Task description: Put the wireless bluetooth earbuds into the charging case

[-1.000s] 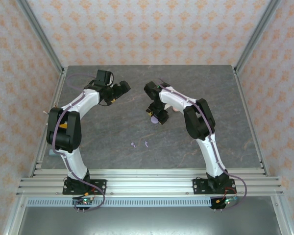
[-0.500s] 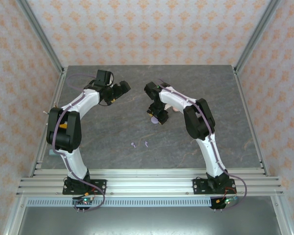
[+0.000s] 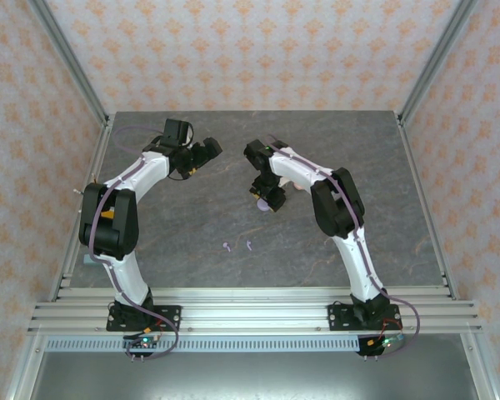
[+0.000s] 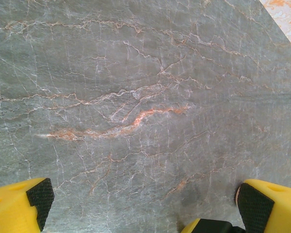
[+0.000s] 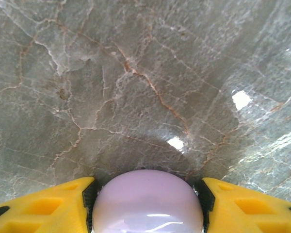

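Purple case (image 5: 148,204) btm off-frame

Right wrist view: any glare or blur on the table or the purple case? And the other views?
Right wrist: white glare patches on the table, a soft sheen low on the purple case, which looks slightly blurred so close to the lens. Left wrist: even light, sharp veining, no glare. Top external: evenly lit, the earbuds too small for detail.

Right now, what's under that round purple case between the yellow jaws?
Grey marble table shows beyond the purple case; the spot directly beneath it is covered, so contact cannot be told.
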